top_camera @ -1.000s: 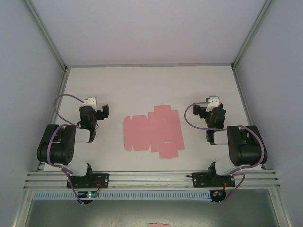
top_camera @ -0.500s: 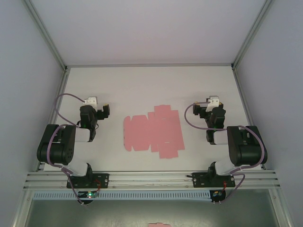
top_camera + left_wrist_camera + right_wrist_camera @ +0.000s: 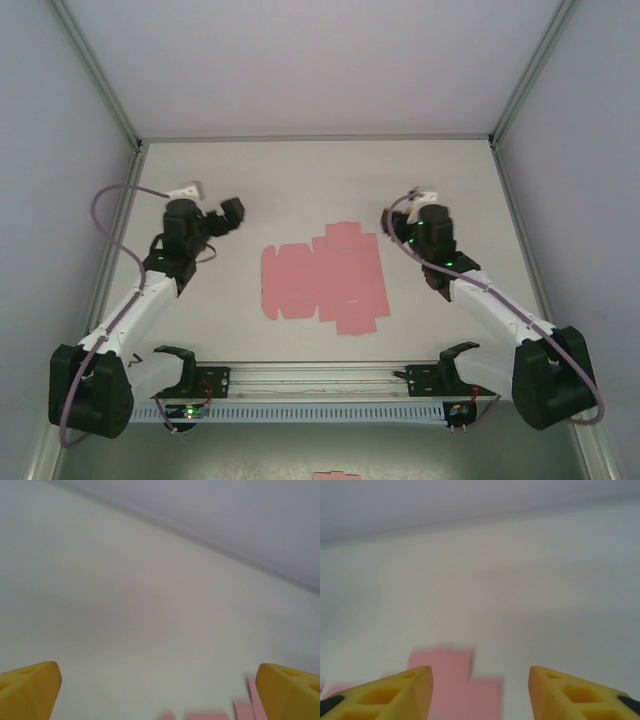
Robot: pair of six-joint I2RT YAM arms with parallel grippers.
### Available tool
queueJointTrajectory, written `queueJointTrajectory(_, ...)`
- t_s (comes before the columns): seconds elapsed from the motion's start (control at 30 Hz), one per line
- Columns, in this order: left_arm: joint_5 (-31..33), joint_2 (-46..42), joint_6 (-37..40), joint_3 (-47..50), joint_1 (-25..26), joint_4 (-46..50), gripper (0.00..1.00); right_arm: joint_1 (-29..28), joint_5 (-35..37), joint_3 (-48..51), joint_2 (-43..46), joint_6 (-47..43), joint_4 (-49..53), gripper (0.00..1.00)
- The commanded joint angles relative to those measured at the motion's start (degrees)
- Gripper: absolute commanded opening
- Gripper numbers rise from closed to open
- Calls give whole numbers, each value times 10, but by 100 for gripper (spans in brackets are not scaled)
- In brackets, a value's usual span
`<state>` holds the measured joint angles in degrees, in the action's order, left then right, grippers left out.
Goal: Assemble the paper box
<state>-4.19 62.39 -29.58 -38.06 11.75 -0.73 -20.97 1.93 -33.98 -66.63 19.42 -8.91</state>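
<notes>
Seeing the left gripper (image 3: pixel 156 672) and right gripper (image 3: pixel 480 675) both apart and empty, we fear they only push the flat paper box (image 3: pixel 325 278) sideways, because thin card lies flush.

The right tool (image 3: pixel 481 692) hangs over the white bench (image 3: pixel 530 595). Its two yellow fingertips (image 3: pixel 395 692) stand apart, with nothing clamped between them. The paper box (image 3: pixel 445 662) lies flat on the bench as a pink sheet, and the fingertips hang high above the bench. One squarish flap juts out on the side of the paper box away from the tool. The sheet is blurred, so its creases cannot be made out. Beyond the paper box, bare bench runs to a grey wall (image 3: pixel 470 505).
</notes>
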Motion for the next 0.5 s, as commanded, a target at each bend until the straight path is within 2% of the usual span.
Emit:
queueJointTrajectory(0.0,13,4,-79,4,72,157,100,-53,-8,-12,-46,44,132,50)
queueJointTrajectory(0.1,-33,28,-119,17,93,155,100,-85,-10,-31,-99,62,145,40)
queueJointTrajectory(0.2,-108,58,-139,33,97,121,100,-95,-16,-31,-139,67,136,38)
queueJointTrajectory(0.3,-139,83,-153,40,102,89,100,-95,23,-33,-180,79,148,36)
queueJointTrajectory(0.37,-171,105,-158,40,107,73,100,-94,19,-32,-205,86,147,32)
queueJointTrajectory(0.47,-193,138,-159,38,113,65,100,-95,0,-21,-227,96,131,31)
